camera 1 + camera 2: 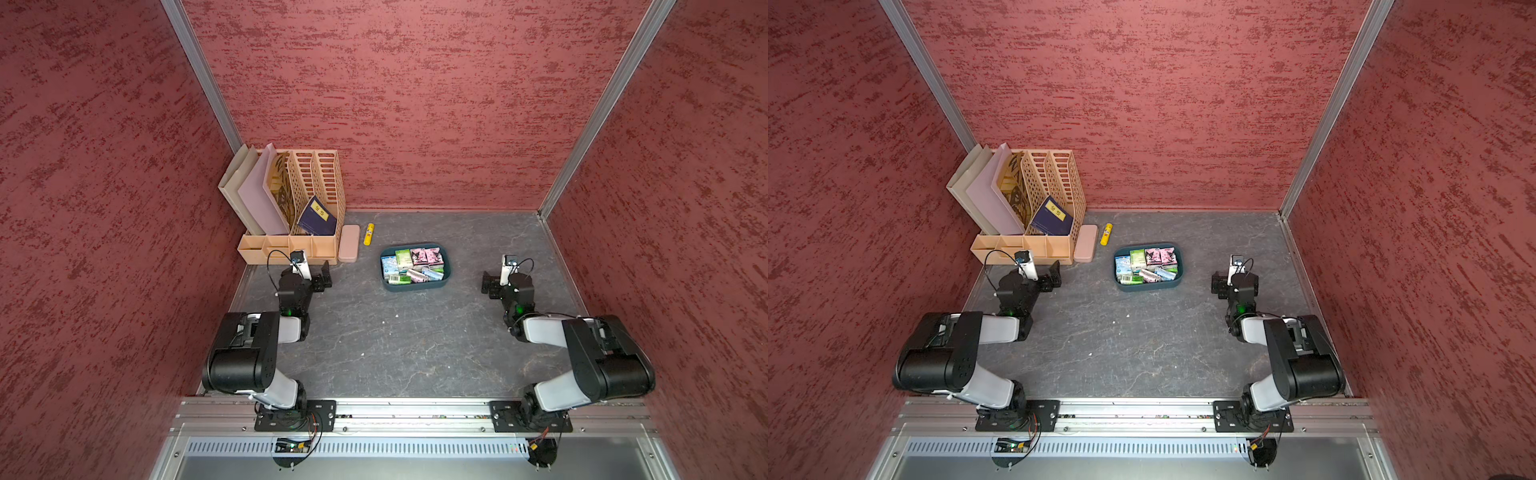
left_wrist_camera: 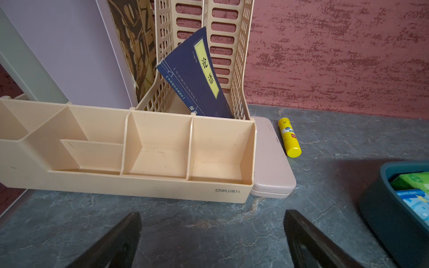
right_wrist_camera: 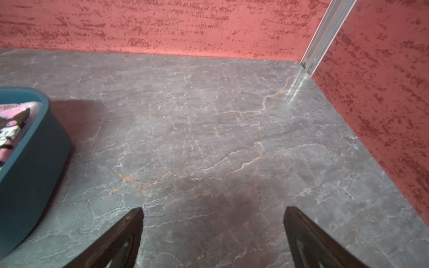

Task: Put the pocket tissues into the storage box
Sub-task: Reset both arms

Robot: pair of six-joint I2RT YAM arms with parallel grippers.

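Note left gripper point(image 1: 326, 275) and right gripper point(image 1: 488, 285) spread wide, empty, flanking storage box point(image 1: 415, 286) mid-table; find pocket tissues point(image 1: 413, 266) all inside it; scan table point(image 1: 395, 345) for strays, none visible, then judge task done

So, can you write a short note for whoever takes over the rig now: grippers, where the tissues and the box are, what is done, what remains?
Left gripper: open, empty, near the desk organiser.
Right gripper: open, empty, over bare table beside the storage box.
Pocket tissues: all visible packs lie inside the box.
Done: no pack shows outside the box.
Remaining: apparently nothing.
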